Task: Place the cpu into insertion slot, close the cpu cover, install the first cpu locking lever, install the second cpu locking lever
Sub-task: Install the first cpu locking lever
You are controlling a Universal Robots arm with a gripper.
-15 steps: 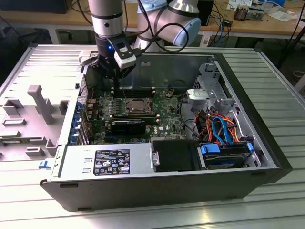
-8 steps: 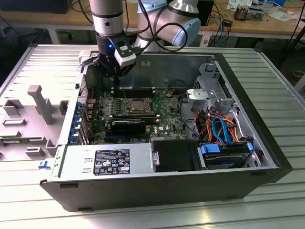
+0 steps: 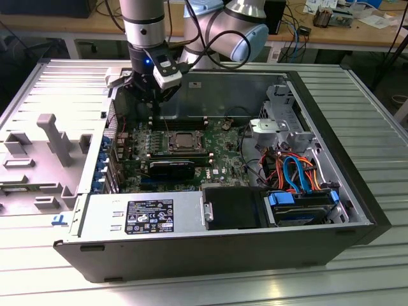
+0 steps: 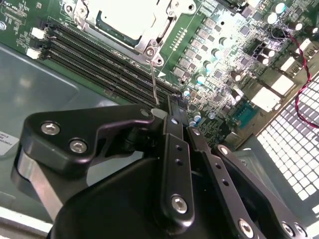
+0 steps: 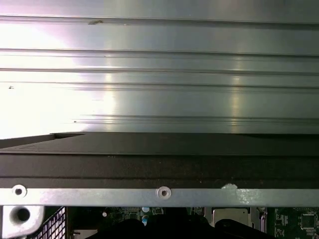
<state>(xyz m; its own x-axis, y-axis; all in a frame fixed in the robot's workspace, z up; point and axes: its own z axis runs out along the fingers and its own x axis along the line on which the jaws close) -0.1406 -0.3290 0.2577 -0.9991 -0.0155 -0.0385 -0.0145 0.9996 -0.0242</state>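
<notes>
note the cpu [image 3: 185, 141] lying flat in the insertion slot [image 3: 169, 136], near the middle of the green board in the exterior view, with the cpu cover [image 4: 165, 21] folded down around its bright top in the second wrist view. read the first two steps as done (judging only from how flat the frame sits).

find the gripper [image 3: 153, 101] hanging at about ten o'clock from the socket in the exterior view, low over the memory slots [image 4: 99, 67]. see its claw drawn narrow, tips together. spot a thin wire locking lever [image 4: 154, 82] standing up from the cover's corner, its free end just beside the gripper [image 4: 175, 103] tip. cannot tell whether pinched or merely touching.

watch for these risks:
- slipping off the wire: thin, springy and round, likely to snap back upright if held only at the very end.
- bending the lever by pushing straight down rather than swinging it round its hinge and under its catch.
- scraping the memory slots or the small capacitors at nine o'clock of the socket, given how low the claw rides.
- lifting the cover again if the lever drags sideways, leaving the chip unclamped.
- snagging on the case wall [image 5: 159, 159] close behind the wrist.
</notes>
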